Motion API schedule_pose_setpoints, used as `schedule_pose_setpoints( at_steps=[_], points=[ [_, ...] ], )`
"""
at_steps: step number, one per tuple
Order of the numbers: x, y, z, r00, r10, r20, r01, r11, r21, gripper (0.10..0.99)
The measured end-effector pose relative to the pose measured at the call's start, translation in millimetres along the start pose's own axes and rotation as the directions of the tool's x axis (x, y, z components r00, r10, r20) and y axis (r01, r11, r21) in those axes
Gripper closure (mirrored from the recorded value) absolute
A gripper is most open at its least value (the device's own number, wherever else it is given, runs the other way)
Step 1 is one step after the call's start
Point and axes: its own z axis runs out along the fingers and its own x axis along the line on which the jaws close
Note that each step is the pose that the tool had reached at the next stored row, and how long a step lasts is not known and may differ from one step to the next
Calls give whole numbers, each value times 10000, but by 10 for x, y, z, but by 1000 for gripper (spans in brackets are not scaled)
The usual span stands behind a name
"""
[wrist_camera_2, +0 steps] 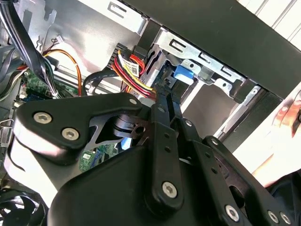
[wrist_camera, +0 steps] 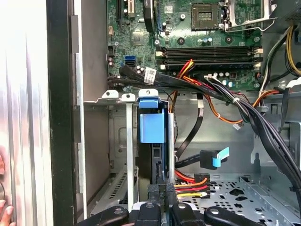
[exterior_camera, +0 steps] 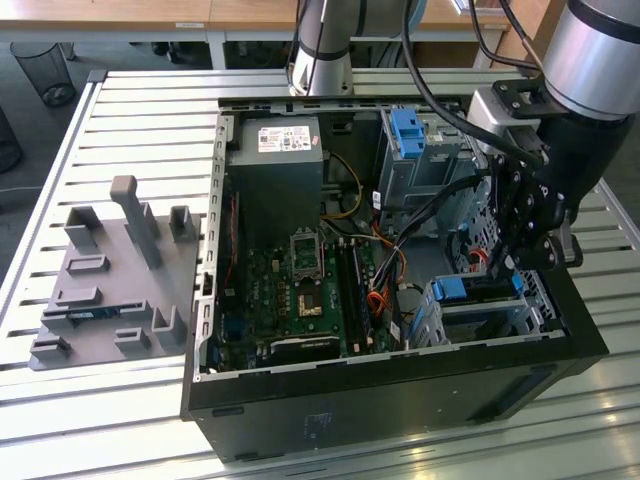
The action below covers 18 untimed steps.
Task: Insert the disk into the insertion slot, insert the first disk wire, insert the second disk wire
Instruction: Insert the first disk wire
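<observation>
The disk, in its bright blue carrier, sits inside the insertion slot, a low silver cage at the case's near corner on the exterior view's right. My gripper reaches down into the case at the disk's end. Its fingers stand close together on the plug of a red, yellow and orange disk wire, right at the disk's edge. That wire bundle runs to my fingertip beside the blue carrier. A second black wire with a blue tab lies loose near the cage.
The open black computer case lies on a slatted table. A taller grey bay with a blue tab stands behind my arm. Thick black cables cross the motherboard. A grey fixture block sits at the exterior view's left. A person's hand rests outside the case wall.
</observation>
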Motion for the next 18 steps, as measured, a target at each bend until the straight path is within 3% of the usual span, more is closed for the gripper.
schedule_pose_setpoints(
  at_steps=[18],
  points=[
    [1,-10,43,10000,15,2,-15,10000,-1,922]
  ],
)
